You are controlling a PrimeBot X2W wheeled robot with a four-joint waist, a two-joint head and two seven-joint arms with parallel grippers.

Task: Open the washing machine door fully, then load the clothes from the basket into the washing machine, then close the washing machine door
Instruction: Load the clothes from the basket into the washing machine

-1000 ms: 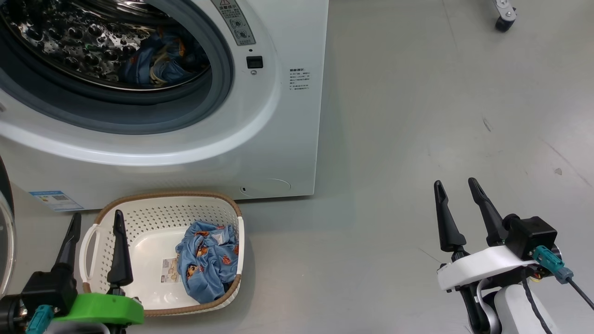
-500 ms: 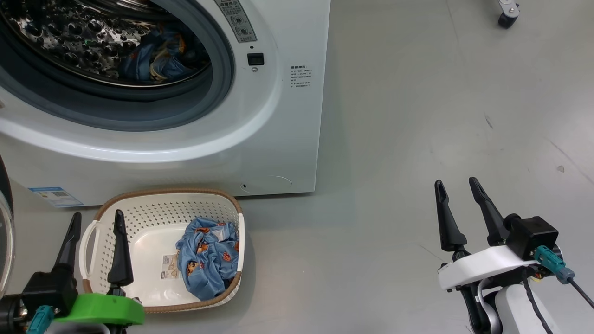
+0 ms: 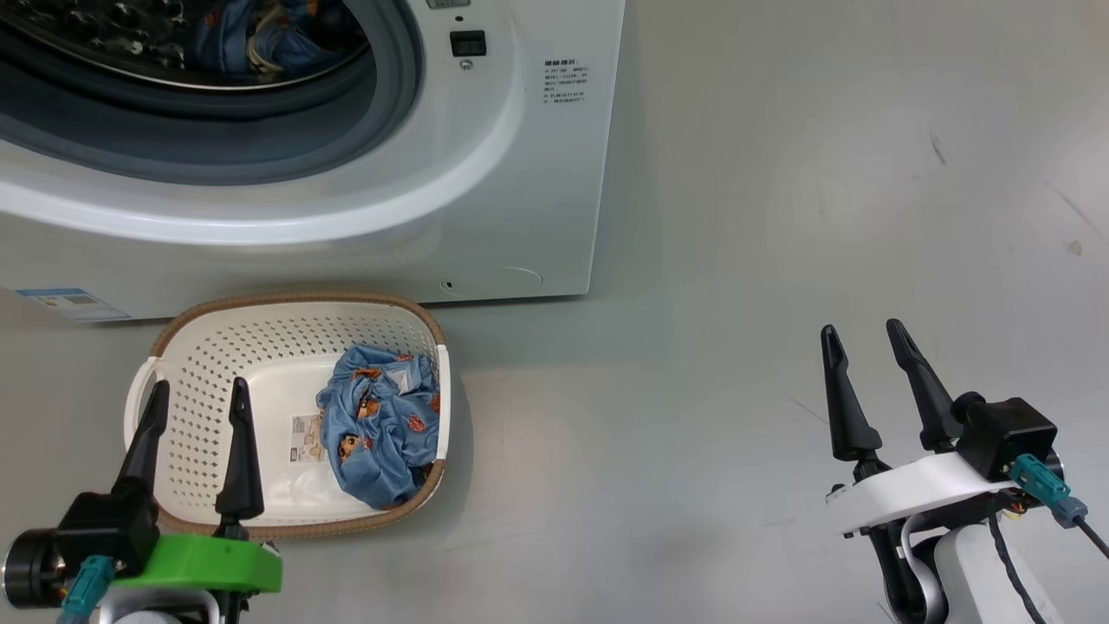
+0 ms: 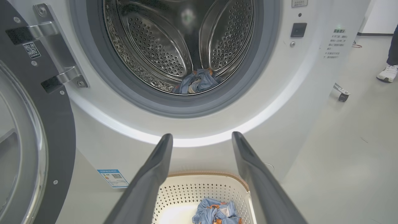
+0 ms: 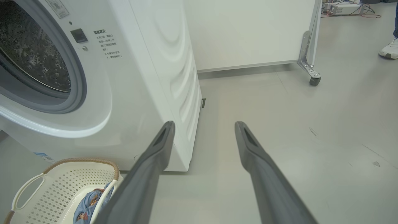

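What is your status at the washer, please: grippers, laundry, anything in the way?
Left gripper open near basket; right gripper open over floor. Door open; drum holds one garment; second garment in basket. Nothing blocks the basket.

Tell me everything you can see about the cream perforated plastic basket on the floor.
The cream-white perforated plastic basket is a rounded rectangle with a brown woven-look rim, white side handles and a label sticker on its bottom. It stands upright on the grey floor in front of the white front-loading washing machine. One crumpled light blue printed garment lies against its right wall.
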